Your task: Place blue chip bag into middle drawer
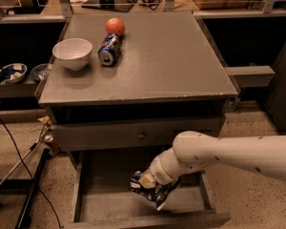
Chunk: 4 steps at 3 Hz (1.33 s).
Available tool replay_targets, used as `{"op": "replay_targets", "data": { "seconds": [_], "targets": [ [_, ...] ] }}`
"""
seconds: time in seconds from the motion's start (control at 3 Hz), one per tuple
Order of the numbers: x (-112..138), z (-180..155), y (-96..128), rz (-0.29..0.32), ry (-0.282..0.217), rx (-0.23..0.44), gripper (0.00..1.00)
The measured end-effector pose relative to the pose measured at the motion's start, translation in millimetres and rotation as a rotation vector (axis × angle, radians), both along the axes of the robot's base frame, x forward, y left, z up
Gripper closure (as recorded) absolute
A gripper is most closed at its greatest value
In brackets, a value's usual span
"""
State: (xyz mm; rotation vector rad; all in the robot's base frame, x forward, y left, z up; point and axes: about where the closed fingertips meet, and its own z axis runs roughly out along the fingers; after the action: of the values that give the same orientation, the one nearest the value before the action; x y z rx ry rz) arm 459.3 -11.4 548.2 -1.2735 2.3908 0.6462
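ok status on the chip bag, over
Gripper inside the open middle drawer, shut on the blue chip bag. Bag not released; floor contact unclear. Nothing else in the drawer; bowl, soda can, orange ball up on the cabinet top.

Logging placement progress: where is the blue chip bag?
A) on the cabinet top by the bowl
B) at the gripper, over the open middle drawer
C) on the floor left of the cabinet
B: the gripper holds the blue chip bag low over the pulled-out middle drawer.
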Motion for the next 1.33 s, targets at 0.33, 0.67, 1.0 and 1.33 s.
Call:
{"op": "replay_targets", "data": {
  "seconds": [0.33,0.67,1.0,1.33],
  "targets": [
    [-1,-5,1,-0.007,0.010,0.001,1.00],
    [-7,-38,9,-0.032,0.057,0.012,1.00],
    [5,-81,21,-0.056,0.088,0.009,1.00],
    [5,-81,21,-0.056,0.088,0.009,1.00]
  ]
}}
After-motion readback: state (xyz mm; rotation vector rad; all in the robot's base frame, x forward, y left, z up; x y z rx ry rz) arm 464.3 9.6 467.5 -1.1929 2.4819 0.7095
